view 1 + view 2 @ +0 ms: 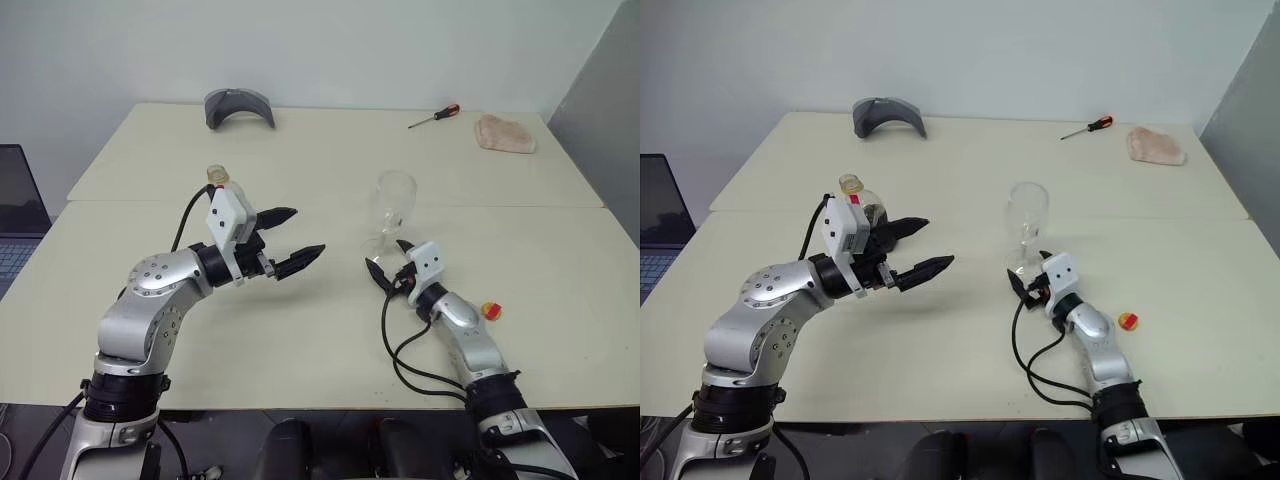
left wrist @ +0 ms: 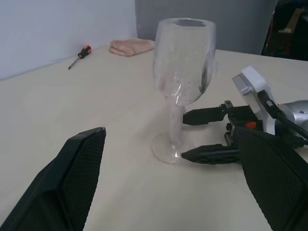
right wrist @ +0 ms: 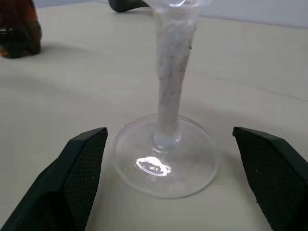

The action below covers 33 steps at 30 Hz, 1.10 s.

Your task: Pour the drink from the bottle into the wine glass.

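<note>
While the bottle (image 1: 853,196) stands upright and uncapped toward the desk's (image 1: 1160,250) left edge, the left gripper (image 1: 912,250) hangs just in front of it, fingers spread and empty, probably freed to regrasp. Mid-desk, the wine glass (image 1: 1026,222) stands upright and looks empty. The right gripper (image 1: 1025,283) sits low at its foot, released, likely having just steadied it. A small yellow cap (image 1: 1127,321) lies nearer the right edge.

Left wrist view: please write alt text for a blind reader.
An empty wine glass stands upright on a pale table; the open right gripper flanks its foot. A screwdriver and a cloth lie behind.
</note>
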Tool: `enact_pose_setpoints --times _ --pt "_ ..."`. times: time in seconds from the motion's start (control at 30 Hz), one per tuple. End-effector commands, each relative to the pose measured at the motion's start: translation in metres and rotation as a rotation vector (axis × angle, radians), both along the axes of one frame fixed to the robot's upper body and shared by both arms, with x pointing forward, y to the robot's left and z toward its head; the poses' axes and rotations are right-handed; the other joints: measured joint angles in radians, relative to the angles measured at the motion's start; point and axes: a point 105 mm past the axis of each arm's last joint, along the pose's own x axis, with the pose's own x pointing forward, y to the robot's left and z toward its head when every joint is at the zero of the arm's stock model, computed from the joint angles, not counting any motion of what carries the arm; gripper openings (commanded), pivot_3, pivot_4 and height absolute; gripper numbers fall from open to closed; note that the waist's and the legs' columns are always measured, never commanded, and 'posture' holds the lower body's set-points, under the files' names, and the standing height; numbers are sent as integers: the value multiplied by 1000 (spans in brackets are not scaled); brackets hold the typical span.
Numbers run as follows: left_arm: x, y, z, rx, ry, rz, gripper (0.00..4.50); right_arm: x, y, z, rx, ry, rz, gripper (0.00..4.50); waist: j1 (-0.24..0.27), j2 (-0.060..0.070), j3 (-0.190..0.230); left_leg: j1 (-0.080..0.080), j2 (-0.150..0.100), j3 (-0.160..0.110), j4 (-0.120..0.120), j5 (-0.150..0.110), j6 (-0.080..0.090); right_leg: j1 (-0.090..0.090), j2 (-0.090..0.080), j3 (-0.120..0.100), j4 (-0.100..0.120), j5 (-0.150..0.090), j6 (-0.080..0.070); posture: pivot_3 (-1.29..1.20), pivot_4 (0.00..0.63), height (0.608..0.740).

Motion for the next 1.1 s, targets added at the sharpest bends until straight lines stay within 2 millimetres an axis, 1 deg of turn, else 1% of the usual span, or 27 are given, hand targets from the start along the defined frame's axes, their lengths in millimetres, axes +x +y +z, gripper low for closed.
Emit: enact_pose_setpoints --times 0.03,0.13,0.27,0.43,0.53,0.63,0.7,0.73,0.87,0.9,1.0,1.1 --pt "-8 2 15 8 -97 23 4500 -14 4 23 -6 -54 85 4446 0 0 0 0 0 0 0 0 1 0 0 0 0 0 0 0 150 740" --pt "-13 1 18 -1 -123 41 4500 -27 1 32 -24 -58 119 4446 1 0 0 0 0 0 0 -1 1 0 0 0 0 0 0 0 150 740" --pt "-20 -1 22 -33 -143 77 4500 -53 -2 42 -64 -62 186 4446 3 0 0 0 0 0 0 -1 1 0 0 0 0 0 0 0 150 740" --pt "-26 10 11 -57 -106 186 4500 -80 -2 60 -76 -68 255 4446 2 0 0 1 0 -1 0 -1 1 1 0 0 -1 0 0 0 150 740" --pt "-24 23 6 -122 -108 310 4500 -93 4 73 -73 -60 345 4446 3 -1 0 1 0 -1 0 -1 1 1 0 -1 -1 0 0 0 150 740" --pt "-16 48 0 -164 -154 534 4500 -102 10 87 -68 -55 429 4446 5 -2 -1 1 0 -2 0 -1 1 2 0 -1 -2 0 0 0 150 740" --pt "-13 60 -5 -190 -152 634 4500 -105 13 93 -67 -57 463 4446 6 -3 -1 1 0 -1 0 -1 1 2 0 -1 -2 0 0 0 150 740" --pt "-12 67 -10 -186 -140 671 4500 -105 14 94 -72 -58 472 4446 6 -3 -2 1 0 -2 0 -1 1 2 1 -1 -2 0 0 0 150 740" --pt "-8 83 -21 -169 -117 768 4500 -105 16 94 -91 -58 492 4446 8 -4 -2 1 0 -2 0 -1 1 3 1 -1 -3 0 0 0 150 740" --pt "-4 88 -23 -155 -114 798 4500 -105 17 95 -89 -58 494 4446 9 -5 -2 1 0 -2 0 -1 1 2 1 -1 -3 0 0 0 150 740" --pt "9 96 -31 -130 -93 854 4500 -104 20 96 -86 -61 505 4446 15 -5 -2 1 0 -2 1 -1 1 2 1 -2 -3 0 0 0 150 740" --pt "25 95 -37 -106 -71 855 4500 -102 25 98 -87 -68 522 4446 22 -5 -3 1 -1 -2 1 -1 1 3 1 -1 -3 0 0 0 150 740"
